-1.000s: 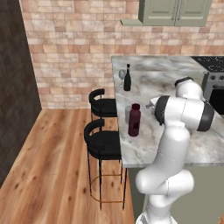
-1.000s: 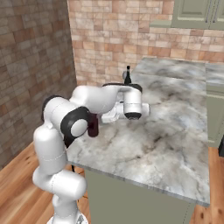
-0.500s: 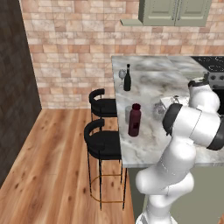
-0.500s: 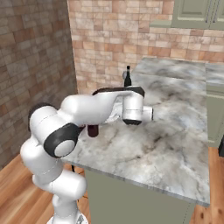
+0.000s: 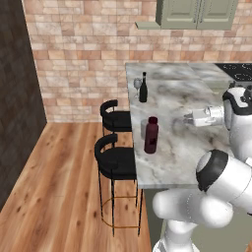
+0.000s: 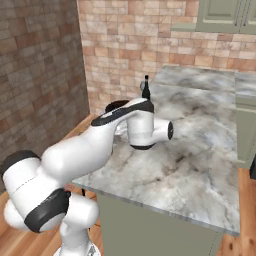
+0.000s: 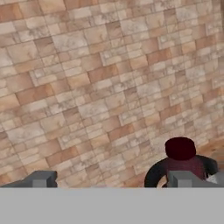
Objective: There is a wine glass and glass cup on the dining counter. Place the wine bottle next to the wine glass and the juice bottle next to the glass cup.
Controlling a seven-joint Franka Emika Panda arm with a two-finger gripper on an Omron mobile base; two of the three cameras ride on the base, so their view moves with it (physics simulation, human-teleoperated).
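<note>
Marble dining counter (image 5: 172,147) before brick wall (image 5: 83,49); gripper (image 7: 111,179) spread wide, empty, facing juice bottle (image 5: 151,135)

You are looking along the gripper (image 7: 109,180) at a brick wall (image 7: 100,83). Its two finger tips (image 7: 41,179) stand wide apart with nothing between them. Low on the right, the juice bottle (image 7: 180,151) shows its red cap before a black stool (image 7: 153,173)

Hovers over the dining counter (image 5: 172,147) with empty gripper (image 5: 187,118), held level, pointing toward the counter's stool-side edge; fingertips (image 7: 41,179) set wide apart, forearm reaching across the slab.
</note>
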